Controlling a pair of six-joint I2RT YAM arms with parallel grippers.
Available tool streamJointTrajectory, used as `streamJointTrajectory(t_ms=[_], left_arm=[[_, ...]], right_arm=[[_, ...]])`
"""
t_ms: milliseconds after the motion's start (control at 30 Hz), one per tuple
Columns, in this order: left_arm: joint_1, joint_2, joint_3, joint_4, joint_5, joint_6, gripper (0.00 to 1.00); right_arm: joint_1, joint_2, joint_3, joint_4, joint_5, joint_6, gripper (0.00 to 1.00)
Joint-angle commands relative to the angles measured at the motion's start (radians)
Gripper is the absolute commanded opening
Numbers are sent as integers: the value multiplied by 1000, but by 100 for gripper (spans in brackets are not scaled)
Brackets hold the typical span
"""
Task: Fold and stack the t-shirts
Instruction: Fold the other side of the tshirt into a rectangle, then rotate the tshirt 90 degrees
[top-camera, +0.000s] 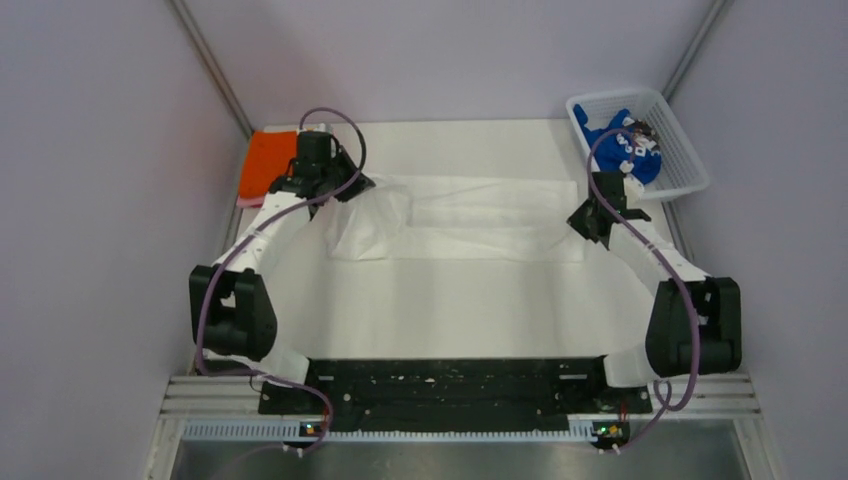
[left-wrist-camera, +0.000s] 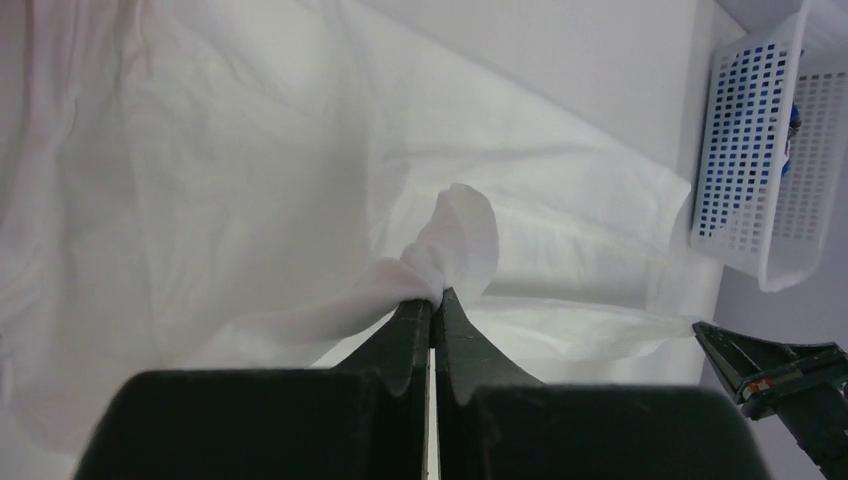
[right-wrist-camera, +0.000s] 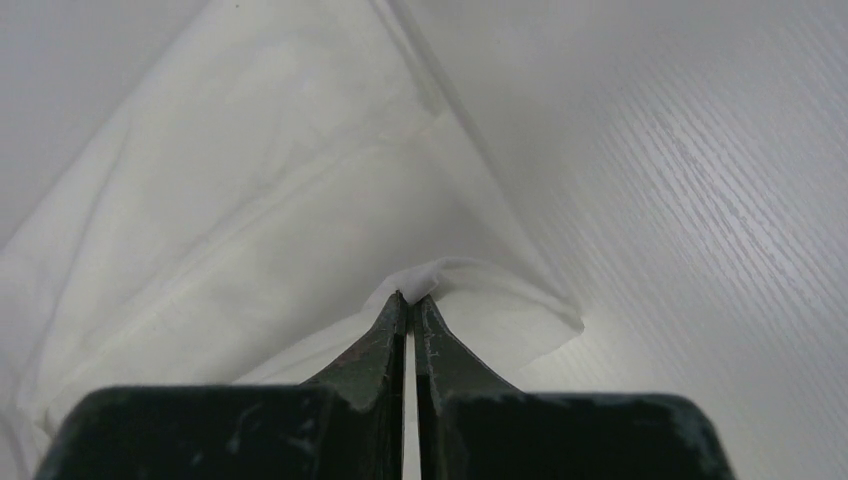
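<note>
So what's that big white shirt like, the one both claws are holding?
The white shirt looks like thin, soft cloth, wrinkled and partly folded over itself. No print shows on it here. It stretches across the middle of the table. The left claw pinches a bunched bit at one end, and the right claw pinches an edge at the other, each shut tight and pulling the cloth up a little.

Setting: robotics lab test cell.
Evidence:
- White table (top-camera: 470, 300) boxed in by plain pale panels (top-camera: 100, 200) on aluminium posts (top-camera: 208, 62).
- Left arm (top-camera: 265, 225) and right arm (top-camera: 650, 250), black and white, mounted on a black base plate (top-camera: 450, 385).
- Slotted aluminium rail (top-camera: 215, 392) along the near edge.
- Exposed purple cables (top-camera: 340, 113).
- Black two-finger left gripper (left-wrist-camera: 435, 295) and right gripper (right-wrist-camera: 408, 297), each seen by its own wrist camera.
</note>
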Motion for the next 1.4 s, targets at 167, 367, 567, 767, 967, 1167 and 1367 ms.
streamJointTrajectory(t_ms=[167,367,567,767,967,1167,1367], left_arm=[[73,184,195,95,90,111,0],[93,321,307,85,144,124,0],[104,504,512,-65,88,160,30],[110,517,611,-181,7,147,99],[50,370,340,-45,117,66,99],[-3,451,227,64,217,-22,99],[7,696,454,17,161,-40,99]], right_arm=[[-39,161,175,109,-5,-68,0],[-51,264,245,131,-13,-71,0],[-64,357,312,120,-9,-55,31],[-61,364,395,120,-23,-128,99],[23,441,415,243,-160,-257,99],[85,639,537,291,-269,-280,99],[96,649,413,308,-332,-251,99]])
